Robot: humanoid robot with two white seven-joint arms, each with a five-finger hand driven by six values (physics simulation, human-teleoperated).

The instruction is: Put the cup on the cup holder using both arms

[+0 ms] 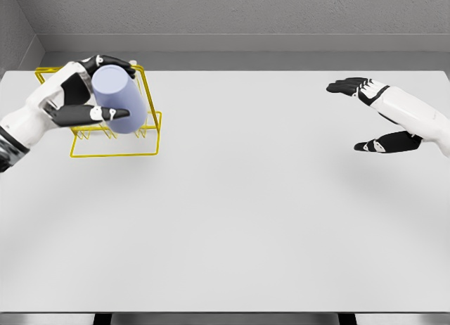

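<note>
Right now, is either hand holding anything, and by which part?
The left hand grips the lavender cup around its side wall, over the yellow cup holder. The right hand holds nothing.

Cup and left hand cover most of the yellow holder, so can't tell if they're touching. Both forearms run off frame.

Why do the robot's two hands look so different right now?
The left hand is curled around the lavender cup; the right hand holds nothing, fingers spread open. The left hand is over the yellow wire cup holder at the table's far left; the right hand hovers over bare white table at the far right. Both are white with black fingers.
</note>
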